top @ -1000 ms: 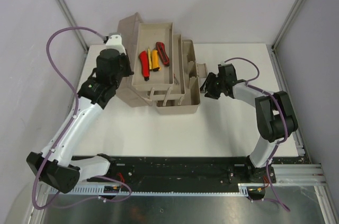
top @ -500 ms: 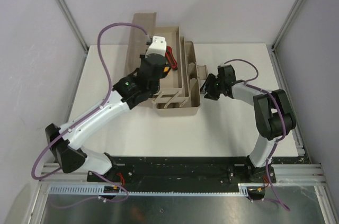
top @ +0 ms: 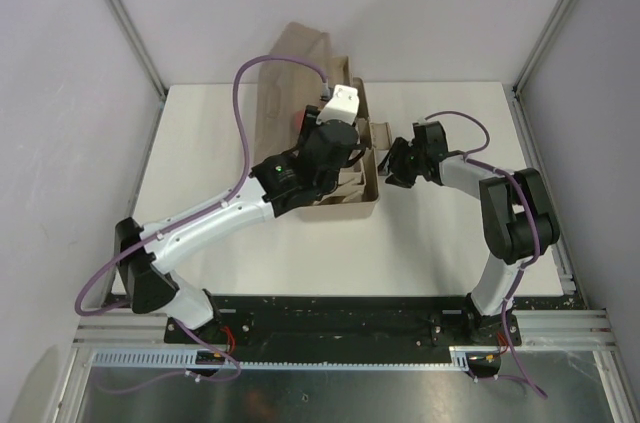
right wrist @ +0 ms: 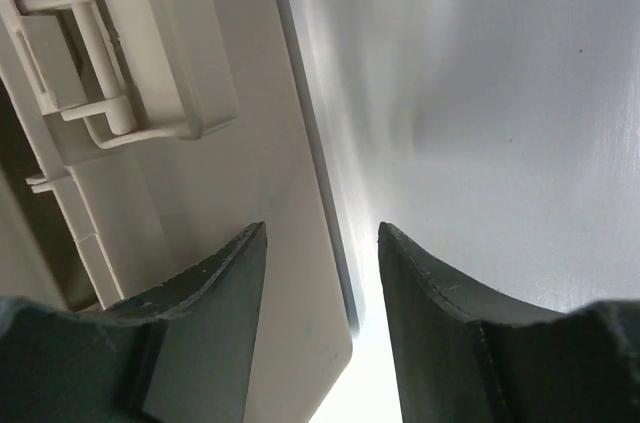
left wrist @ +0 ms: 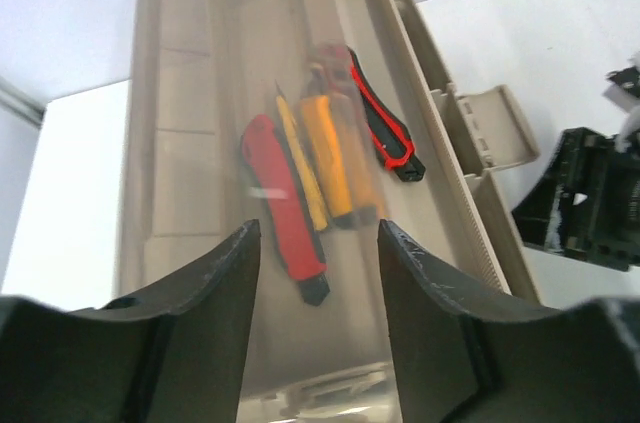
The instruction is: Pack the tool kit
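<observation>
The beige tool kit [top: 364, 199] stands mid-table with its brownish lid [top: 300, 51] raised on the left. My left gripper [top: 341, 115] hangs over the box. In the left wrist view it [left wrist: 318, 273] is open and holds nothing. Below it a tray [left wrist: 180, 143] holds a red-handled tool [left wrist: 285, 205], yellow-handled tools [left wrist: 330, 165] and a black-and-red cutter [left wrist: 381, 130], all blurred. My right gripper [top: 393, 167] is open beside the box's latch flap [top: 379, 133]. In the right wrist view it [right wrist: 322, 243] straddles the edge of a beige panel [right wrist: 295, 283] without pinching it.
White table [top: 450, 243] lies around the box, with grey enclosure walls and metal posts on each side. The black rail [top: 340, 318] with the arm bases runs along the near edge. The right gripper's black body [left wrist: 580, 198] sits just right of the latch flap [left wrist: 490, 128].
My left arm swung right, from the box's left side to above it, and its gripper went from shut to open. The lid rose and the trays folded together. My right arm stayed put.
</observation>
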Controlling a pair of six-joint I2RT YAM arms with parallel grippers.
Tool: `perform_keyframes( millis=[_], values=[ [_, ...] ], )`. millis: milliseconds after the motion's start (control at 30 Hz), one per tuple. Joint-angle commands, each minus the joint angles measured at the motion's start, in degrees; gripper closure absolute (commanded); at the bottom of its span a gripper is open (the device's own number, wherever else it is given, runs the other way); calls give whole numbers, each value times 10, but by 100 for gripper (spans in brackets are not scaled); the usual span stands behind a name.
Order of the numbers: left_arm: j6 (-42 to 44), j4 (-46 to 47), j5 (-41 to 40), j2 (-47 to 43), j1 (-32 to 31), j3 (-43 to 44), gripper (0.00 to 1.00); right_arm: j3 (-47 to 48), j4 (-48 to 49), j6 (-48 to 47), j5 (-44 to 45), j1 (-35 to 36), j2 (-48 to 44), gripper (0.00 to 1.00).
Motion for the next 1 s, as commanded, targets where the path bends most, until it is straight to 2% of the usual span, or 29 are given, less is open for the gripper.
perform_keyframes(
  millis=[0,233,533,800,967],
  values=[
    [-41,19,34,6,-2,24,41,2,19,9,-19,-4,6,46],
    [-58,21,139,13,-1,44,19,2,18,8,-18,-11,7,46],
    [-69,20,198,8,23,63,8,2,14,4,-17,-20,9,45],
    [-129,19,332,-18,131,27,3,-1,-29,-28,-19,-75,-60,43],
    [-155,16,387,-28,211,6,1,-68,-22,-29,-43,-139,-119,43]
  ],
)
